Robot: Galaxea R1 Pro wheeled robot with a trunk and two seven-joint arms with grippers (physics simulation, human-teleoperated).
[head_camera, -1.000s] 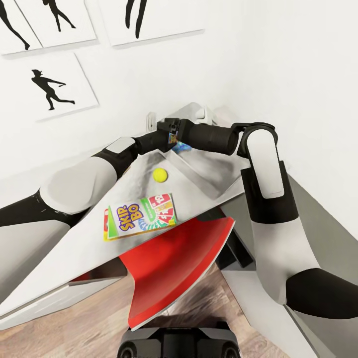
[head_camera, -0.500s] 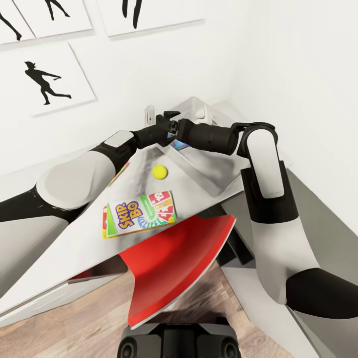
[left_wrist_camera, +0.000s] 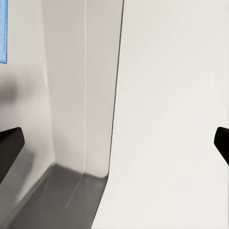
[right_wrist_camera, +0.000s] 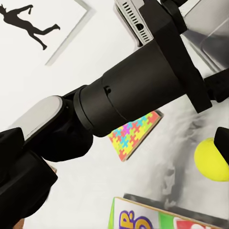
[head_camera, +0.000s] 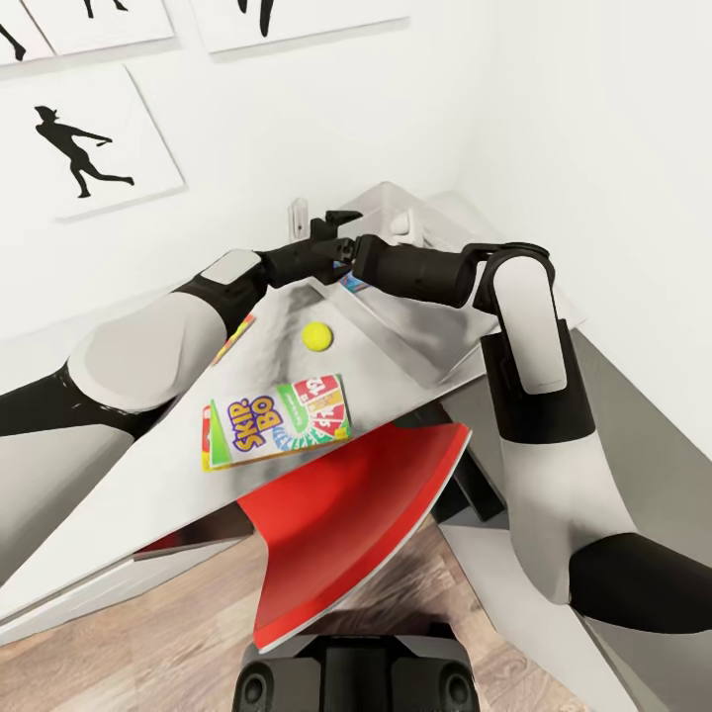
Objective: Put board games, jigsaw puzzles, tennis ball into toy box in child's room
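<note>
On the table (head_camera: 148,494) the Skip-Bo board game (head_camera: 277,420) lies flat, with the tennis ball (head_camera: 316,336) beyond it. One jigsaw puzzle (right_wrist_camera: 133,133) peeks out from under my left forearm. The light grey toy box (head_camera: 435,321) stands in the far corner; a blue and multicolour edge (head_camera: 353,285) shows inside it, below my right forearm. My left gripper (head_camera: 341,222) hovers at the box's near rim, open and empty (left_wrist_camera: 114,145), facing the box's inner wall. My right gripper (head_camera: 343,255) is beside the left wrist, open and holding nothing (right_wrist_camera: 119,162).
A red chair seat (head_camera: 346,524) juts out under the table's front edge. White walls close the corner behind and to the right of the toy box, with black silhouette pictures (head_camera: 84,148) on the left wall. Wood floor (head_camera: 148,653) lies below.
The head view has tilted a little, shifting the wall pictures up and left. My left gripper has lifted slightly toward the toy box's rim. Ball and Skip-Bo box stay put.
</note>
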